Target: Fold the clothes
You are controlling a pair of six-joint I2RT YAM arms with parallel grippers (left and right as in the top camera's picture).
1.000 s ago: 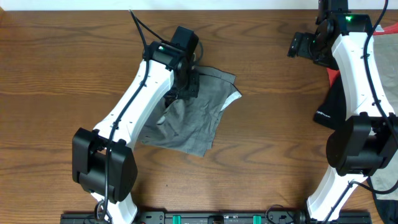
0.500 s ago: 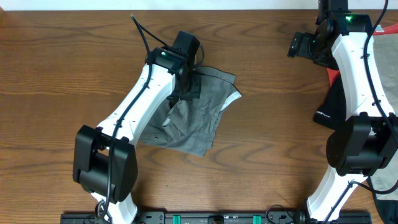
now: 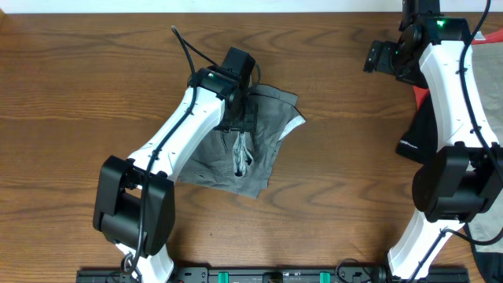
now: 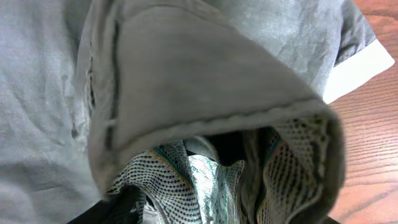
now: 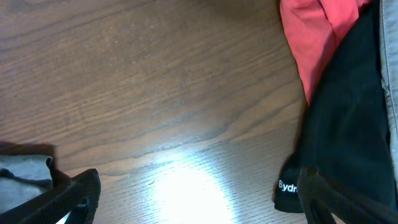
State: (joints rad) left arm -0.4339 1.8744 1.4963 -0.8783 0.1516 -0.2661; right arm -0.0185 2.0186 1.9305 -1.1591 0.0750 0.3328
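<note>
The grey-olive shorts [image 3: 263,130] lie crumpled on the wooden table left of centre, partly doubled over. A strip of pale mesh lining [image 3: 242,155] shows in the middle of them. My left gripper [image 3: 242,118] hangs low over their upper part. In the left wrist view a rolled fold of the shorts [image 4: 186,74] fills the frame, with the mesh lining [image 4: 186,180] bunched at my left gripper [image 4: 211,214], whose dark fingers stand apart at the bottom corners, mostly hidden by cloth. My right gripper [image 3: 380,56] is far off at the back right, open over bare wood [image 5: 199,199].
A black garment [image 3: 420,130] with white lettering and a coral-red one [image 3: 420,93] lie at the right edge, beneath my right forearm. They also show beside the right fingers, the black garment [image 5: 348,124] below the coral-red one [image 5: 311,31]. A pale garment [image 3: 487,224] sits front right.
The left jaws have come apart and the cloth under them has dropped and spread, baring the mesh lining. The left arm shifted slightly to the right. The right arm has not moved.
</note>
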